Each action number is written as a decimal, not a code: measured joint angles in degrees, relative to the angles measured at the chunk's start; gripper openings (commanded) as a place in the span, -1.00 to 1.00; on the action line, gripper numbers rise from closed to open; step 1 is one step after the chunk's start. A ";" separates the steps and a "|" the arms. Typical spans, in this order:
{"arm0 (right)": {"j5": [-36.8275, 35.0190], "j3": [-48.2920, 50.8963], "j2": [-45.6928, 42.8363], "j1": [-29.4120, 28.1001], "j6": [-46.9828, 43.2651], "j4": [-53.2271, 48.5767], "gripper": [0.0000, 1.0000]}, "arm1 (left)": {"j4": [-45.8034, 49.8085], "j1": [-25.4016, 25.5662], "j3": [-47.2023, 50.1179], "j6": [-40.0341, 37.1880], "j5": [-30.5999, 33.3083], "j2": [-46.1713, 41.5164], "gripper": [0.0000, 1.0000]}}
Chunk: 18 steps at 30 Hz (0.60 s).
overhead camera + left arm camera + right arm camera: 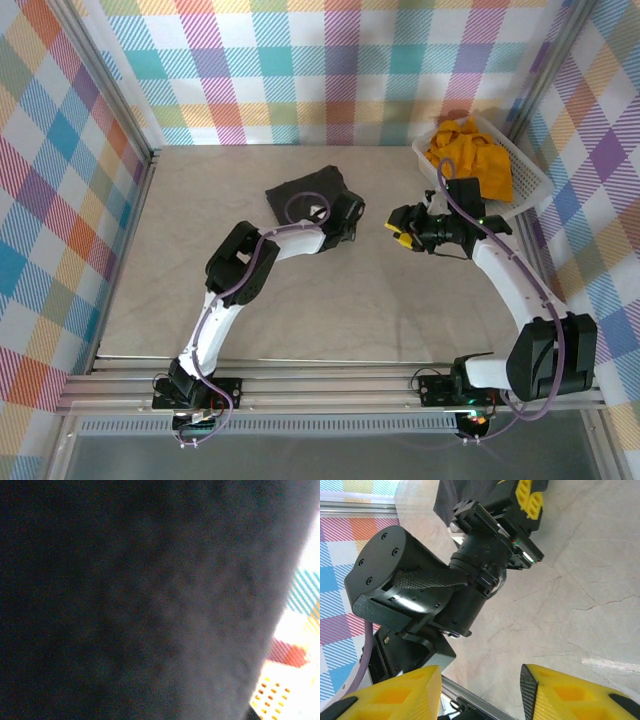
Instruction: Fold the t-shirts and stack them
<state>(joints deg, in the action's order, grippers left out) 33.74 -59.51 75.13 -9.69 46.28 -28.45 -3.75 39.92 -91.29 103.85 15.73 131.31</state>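
Nearest, at the desk's [400, 320] front edge, the two arm bases stand side by side, and both arms reach out toward the middle. The right gripper [399, 229] hangs over bare desk near the centre. Its yellow fingers [395, 697] stand apart with nothing between them, so it is released. In the right wrist view the left arm's black wrist lies just ahead of it.

Just to the left, the left gripper [347, 216] is down at the right edge of the black t-shirt [308, 196]. It is clenched. Whether cloth is caught between the fingers I cannot tell, but in the left wrist view dark fabric [140, 600] lies right up against the lens. The black t-shirt is a folded rectangle on the desk, a little beyond the middle.

Farthest, in the far right corner, a white basket [530, 180] sits on the desk, well apart from the black one, with the yellow-orange t-shirt [470, 155] bunched inside it.
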 measured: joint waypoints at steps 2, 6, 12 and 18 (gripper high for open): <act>-0.02 -0.24 0.33 0.04 0.00 -0.09 -0.09 | -1.36 -2.47 2.73 -2.78 -2.03 -1.46 -1.00; -0.02 -0.31 0.90 0.33 0.00 -0.28 -0.10 | -1.49 -11.17 6.40 -13.68 -10.82 -4.66 -1.00; -0.07 -0.28 2.32 0.37 0.07 -0.28 -0.10 | 3.50 -27.76 9.64 -31.89 -23.08 -8.63 -1.00; -0.42 -0.31 3.61 0.35 0.74 -0.24 -0.11 | 13.33 -38.75 5.01 -47.15 -29.27 -8.55 -1.00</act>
<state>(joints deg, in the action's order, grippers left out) 33.32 -59.81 78.74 -9.34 47.03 -28.69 9.58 1.17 -86.28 56.71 -13.54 122.76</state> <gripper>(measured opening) 0.446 0.088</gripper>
